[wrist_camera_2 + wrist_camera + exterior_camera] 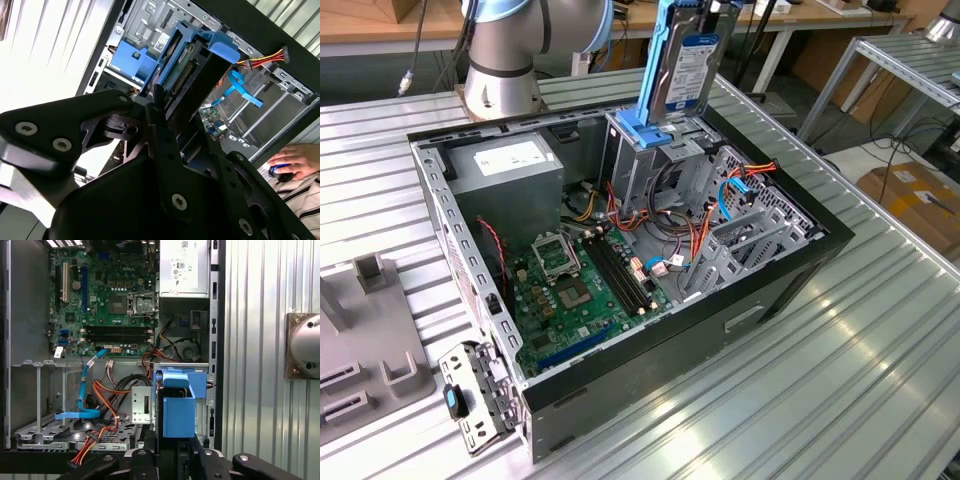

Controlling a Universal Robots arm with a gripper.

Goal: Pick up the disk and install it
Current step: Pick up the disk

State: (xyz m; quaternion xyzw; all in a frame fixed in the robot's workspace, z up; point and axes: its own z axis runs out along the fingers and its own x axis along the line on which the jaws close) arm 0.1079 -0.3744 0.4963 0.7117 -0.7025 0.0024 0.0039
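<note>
End effector (172, 447) clenched on hard drive (685, 65); drive upright, lower end at drive bay (640, 172) in open computer case (820, 240).

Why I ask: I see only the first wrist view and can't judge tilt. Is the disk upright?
Observer: Nearly. In the exterior view the disk stands almost upright, with its lower end over the drive cage. I can't tell whether they touch.
Operator: Is anyone near the case?
Observer: Yes. In the second wrist view a hand rests on what looks like a mouse, just beyond the case wall.
</note>
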